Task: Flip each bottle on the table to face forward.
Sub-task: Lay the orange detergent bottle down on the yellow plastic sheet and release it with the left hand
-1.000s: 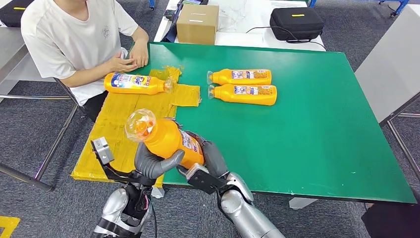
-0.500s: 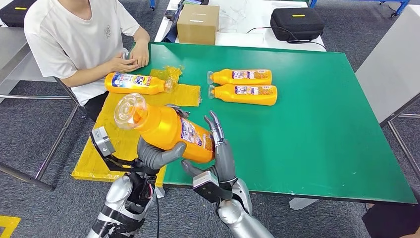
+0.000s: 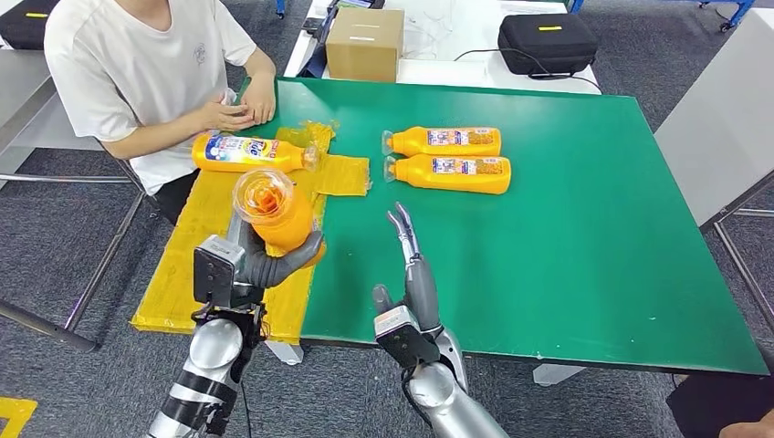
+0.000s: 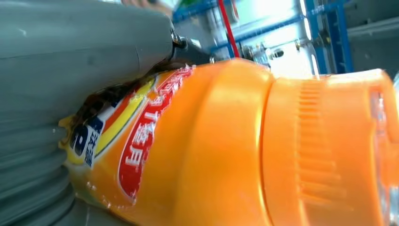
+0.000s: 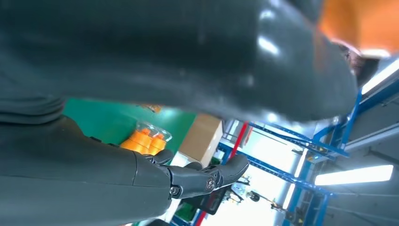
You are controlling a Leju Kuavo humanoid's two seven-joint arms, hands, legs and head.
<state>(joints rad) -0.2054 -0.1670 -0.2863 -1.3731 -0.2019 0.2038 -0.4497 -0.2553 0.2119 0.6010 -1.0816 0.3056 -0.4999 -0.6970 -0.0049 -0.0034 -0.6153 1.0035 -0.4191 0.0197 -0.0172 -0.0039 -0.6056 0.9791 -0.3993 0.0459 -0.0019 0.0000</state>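
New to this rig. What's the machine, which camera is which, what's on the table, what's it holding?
It is a two-armed humanoid robot with many-fingered hands. The wide picture is from its head, looking down at a green table; the two close-ups come from cameras at its wrists.

The left hand grips an orange bottle, clear cap toward the camera; the left wrist view shows that bottle and its label up close. The right hand holds nothing, fingers straight, above the table's near part.

On the table lie two orange bottles side by side. A third bottle lies on a yellow mat in front of a seated person. Behind are a cardboard box and a black case.
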